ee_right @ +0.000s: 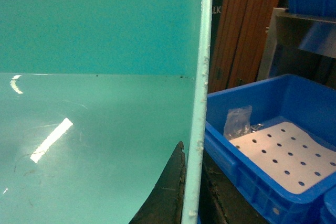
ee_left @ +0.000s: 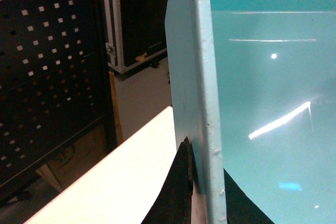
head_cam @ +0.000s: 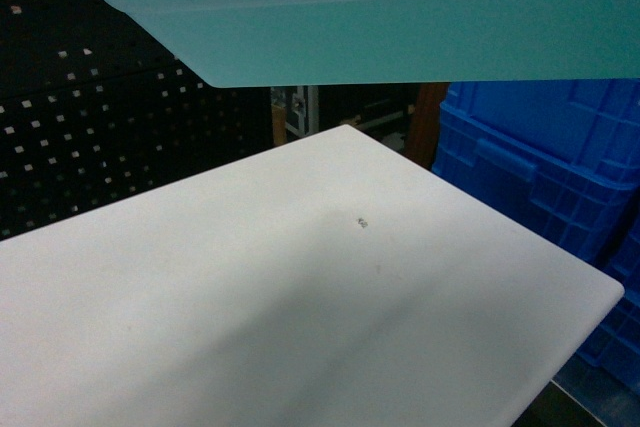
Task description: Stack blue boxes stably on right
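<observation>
Both claws pinched opposite end rims of the turquoise tub [head_cam: 400,17], left claw [ee_left: 185,182] and right claw [ee_right: 176,192], holding it level high above the white table [head_cam: 250,287], long axis spanning between them.

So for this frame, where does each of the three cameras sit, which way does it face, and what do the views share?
Head: on the robot, slanting down at the white table; the raised turquoise tub fills the top; no arm shows.
Left wrist: by the tub's left rim, facing the pegboard; the left tool grips the rim.
Right wrist: by the right rim, facing a blue crate; a dark tool finger shows.
Shared: the tub, in all three views.
</observation>
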You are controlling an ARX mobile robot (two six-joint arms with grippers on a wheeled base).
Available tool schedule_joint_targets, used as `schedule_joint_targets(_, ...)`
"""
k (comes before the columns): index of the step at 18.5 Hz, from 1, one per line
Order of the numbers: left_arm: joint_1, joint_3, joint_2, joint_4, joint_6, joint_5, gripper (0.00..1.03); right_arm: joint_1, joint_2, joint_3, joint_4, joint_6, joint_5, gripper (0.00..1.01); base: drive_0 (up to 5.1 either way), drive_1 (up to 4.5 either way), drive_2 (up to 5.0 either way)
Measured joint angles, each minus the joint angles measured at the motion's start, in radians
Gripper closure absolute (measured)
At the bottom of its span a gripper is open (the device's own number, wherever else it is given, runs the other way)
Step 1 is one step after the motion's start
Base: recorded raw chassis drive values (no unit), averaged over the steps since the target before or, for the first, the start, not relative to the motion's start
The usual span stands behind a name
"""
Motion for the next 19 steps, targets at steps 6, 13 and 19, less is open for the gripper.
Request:
schedule_joint_targets(6, 0.002, 0.0, 0.0, 0.0, 0.001, 0.002, 1.01, 0.0, 0.0, 0.0, -0.002, 0.001, -0.003, 0.94, -0.8, -2.22, -1.7)
schedule_joint_targets(13, 0.0, 0.0, 0.0, 0.001, 0.007, 0.0, 1.01, 0.0, 0.0, 0.0, 0.0, 0.001, 0.0, 0.94, 2.9, -5.63, -2.3)
schedule_joint_targets(19, 0.0, 0.0, 0.0, 0.0, 0.007, 0.0, 1.01, 0.0, 0.0, 0.0, -0.001, 0.001, 0.0, 0.94, 3.2, -5.44, -2.0)
